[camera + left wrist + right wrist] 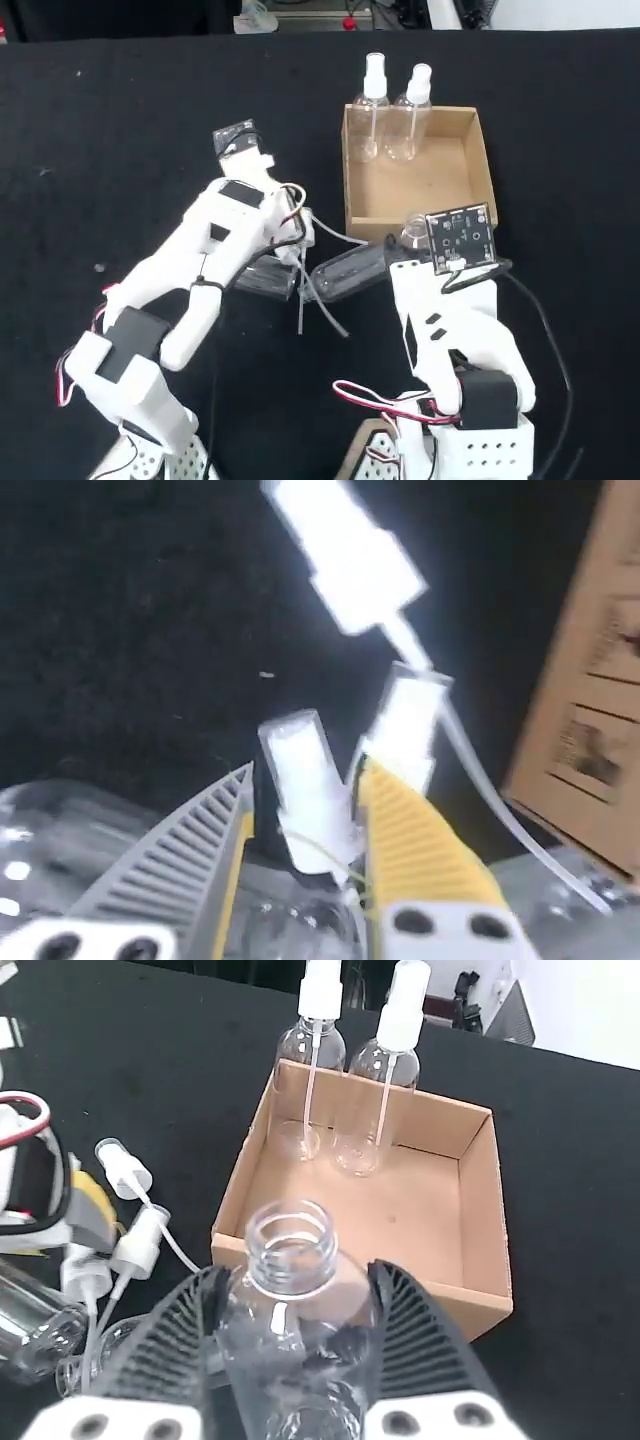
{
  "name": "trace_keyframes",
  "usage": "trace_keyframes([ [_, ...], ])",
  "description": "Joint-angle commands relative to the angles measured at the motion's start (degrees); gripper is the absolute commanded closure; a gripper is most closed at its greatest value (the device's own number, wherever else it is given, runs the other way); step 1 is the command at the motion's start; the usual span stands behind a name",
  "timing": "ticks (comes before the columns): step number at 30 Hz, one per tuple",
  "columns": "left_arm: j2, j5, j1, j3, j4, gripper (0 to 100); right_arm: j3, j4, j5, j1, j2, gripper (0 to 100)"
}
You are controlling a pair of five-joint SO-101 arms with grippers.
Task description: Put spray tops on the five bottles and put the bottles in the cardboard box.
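**Capping step: bottle held, spray top not yet gripped**

Right gripper [300,1282] is clamped on an open-necked clear bottle [290,1245], upright just before the cardboard box [470,1295]. Left gripper [305,773] is closing on a white spray top [295,750].

My read: feed the dip tube into the neck first and keep the top plumb, since smooth hard plastic slips if skewed.

Loose spray tops [125,1170] and lying bottles [350,272] rest on the black cloth [120,120]. Two capped bottles [310,1050] stand at the box's far wall.

— What covers the surface [110,110]?
— Black cloth, flecked with pale lint.
— And beyond its far edge?
— Dark clutter [300,12], then a bright white patch [560,12] in the corner.
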Motion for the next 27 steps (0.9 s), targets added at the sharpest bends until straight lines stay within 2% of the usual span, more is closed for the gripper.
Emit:
trace_keyframes([
  [1,-0.4,0.4,-1.0,-0.2,-0.4,85,-0.1,-1.7,-0.4,0.9,-0.7,98.8],
  [12,-1.0,0.4,-0.7,0.7,-0.5,85,-0.1,-1.7,-0.4,0.9,-0.7,98.8],
  [17,-0.9,0.4,-0.6,-1.6,-0.4,98,-0.1,-1.7,-0.4,0.9,-0.7,98.8],
  [20,-0.9,0.4,-0.7,-2.4,-0.7,95,-0.1,-1.7,-0.4,0.9,-0.7,98.8],
  [27,-1.1,0.3,-0.7,-4.7,-0.3,97,-0.1,-1.7,-0.4,0.9,-0.7,98.8],
])
